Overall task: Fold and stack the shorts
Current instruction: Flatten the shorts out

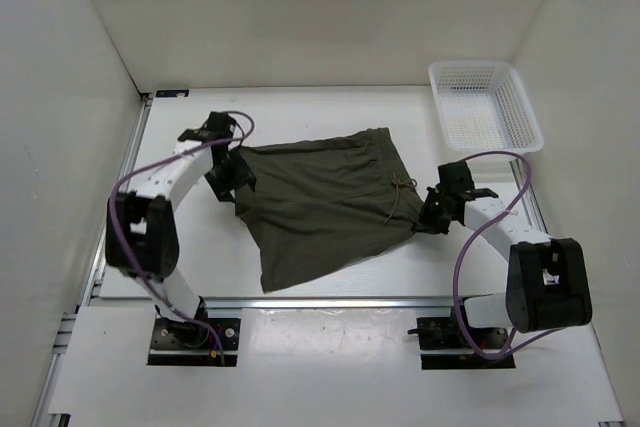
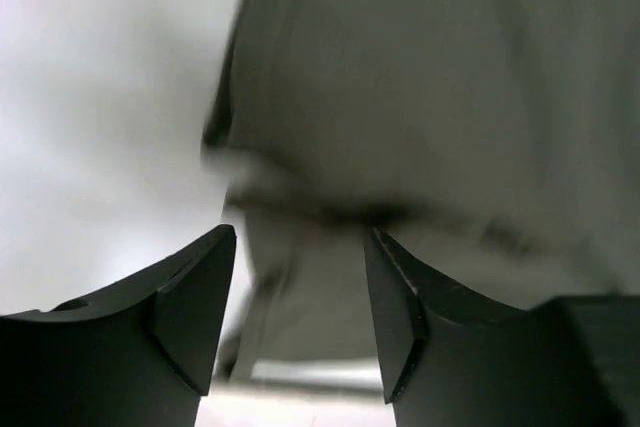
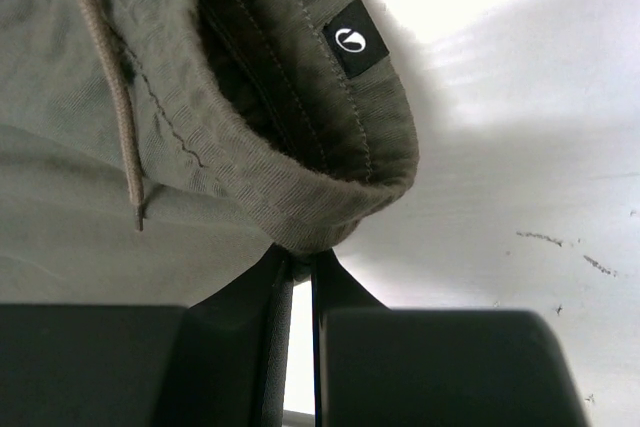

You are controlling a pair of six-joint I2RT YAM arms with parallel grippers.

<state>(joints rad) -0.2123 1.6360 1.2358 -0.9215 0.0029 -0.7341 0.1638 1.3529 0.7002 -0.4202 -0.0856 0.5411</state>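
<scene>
Olive shorts [image 1: 320, 202] lie spread flat on the table [image 1: 330, 109], long axis roughly 9 to 3 o'clock in the top view: leg hems toward 9, waistband toward 3. Nearest hem corner points to 7 o'clock, nothing on it. Right gripper [image 1: 428, 217] sits at the near waistband corner, cloth lying from it toward 10 o'clock; wrist view shows the jaws all but closed, waistband fold pinched at the tips, drawstring [image 3: 120, 117] loose on the cloth beside. Left gripper [image 1: 235, 179], farther back, is at the far hem corner, cloth toward 4 o'clock; jaws wide apart, blurred fabric just beyond the tips, no hold that I can make out. Judgement: each arm is nearest its own end, so the fold likely crosses this axis. White basket [image 1: 525, 112] far right, well apart.
</scene>
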